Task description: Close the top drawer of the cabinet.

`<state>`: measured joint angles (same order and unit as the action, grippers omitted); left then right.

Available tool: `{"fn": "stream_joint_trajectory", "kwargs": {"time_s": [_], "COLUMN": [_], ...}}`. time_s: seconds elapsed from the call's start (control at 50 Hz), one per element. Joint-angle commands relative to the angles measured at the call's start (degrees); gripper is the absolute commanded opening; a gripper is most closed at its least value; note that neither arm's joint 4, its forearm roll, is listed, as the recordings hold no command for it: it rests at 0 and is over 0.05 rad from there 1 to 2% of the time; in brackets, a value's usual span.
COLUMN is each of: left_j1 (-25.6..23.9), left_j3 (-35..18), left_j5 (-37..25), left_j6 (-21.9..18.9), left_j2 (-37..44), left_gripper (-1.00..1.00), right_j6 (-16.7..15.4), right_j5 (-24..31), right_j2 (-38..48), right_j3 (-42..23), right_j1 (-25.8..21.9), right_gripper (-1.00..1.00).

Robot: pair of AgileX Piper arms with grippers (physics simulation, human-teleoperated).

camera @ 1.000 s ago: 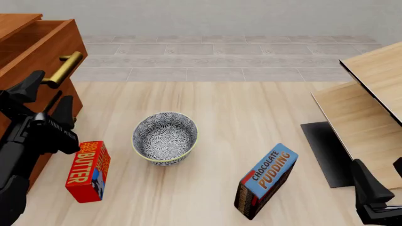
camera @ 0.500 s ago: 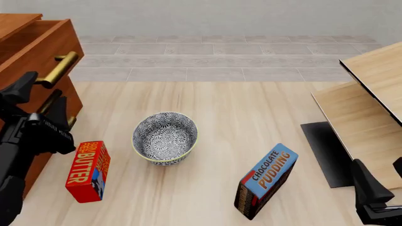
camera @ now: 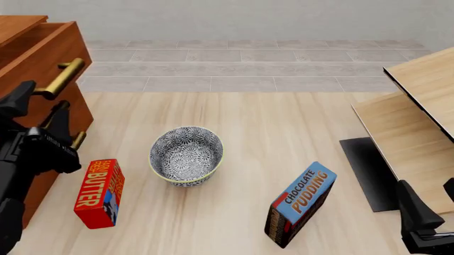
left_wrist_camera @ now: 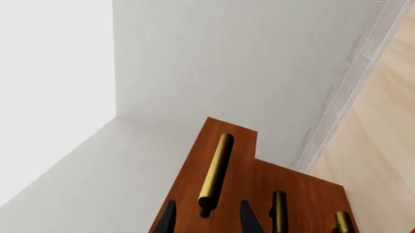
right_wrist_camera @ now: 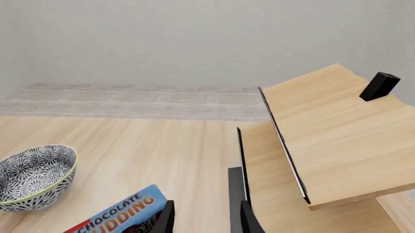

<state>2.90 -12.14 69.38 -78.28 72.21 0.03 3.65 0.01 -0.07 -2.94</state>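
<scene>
Standing out from the cabinet (camera: 53, 143) at the table's left edge, the top drawer (camera: 42, 53) has its brass handle (camera: 62, 78) between the spread fingers of the left gripper (camera: 39, 109), while the right gripper (right_wrist_camera: 204, 216) hangs parted near the pudding box (camera: 301, 210).

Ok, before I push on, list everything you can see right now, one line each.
cabinet: one, reddish-brown wood, far left
top drawer: one, reddish-brown, brass bar handle, sticking out from the cabinet
bowl: one, black-and-white patterned, centre of table
butter box: one, red, left of the bowl
chocolate pudding box: one, blue top, right of the bowl
pale wood panels: light wood, right side
left gripper: one, black, open, beside the handle
right gripper: one, black, open, low right
</scene>
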Motion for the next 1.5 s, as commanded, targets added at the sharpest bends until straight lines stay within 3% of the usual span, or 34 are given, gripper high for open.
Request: {"fn": "stream_joint_trajectory", "kwargs": {"time_s": [0.02, 1.5], "left_j1": [2.37, 7.45], "left_j3": [0.04, 0.33], "left_j5": [0.52, 0.52], "left_j6": [-0.01, 1.10], "left_j2": [-0.27, 0.16], "left_gripper": [1.00, 1.00], "right_j6": [-0.03, -1.23], "right_j5": [0.05, 0.27], "right_j2": [0.00, 0.00], "right_j3": [0.02, 0.03], "right_j1": [0.00, -0.04], "right_gripper": [1.00, 1.00]}}
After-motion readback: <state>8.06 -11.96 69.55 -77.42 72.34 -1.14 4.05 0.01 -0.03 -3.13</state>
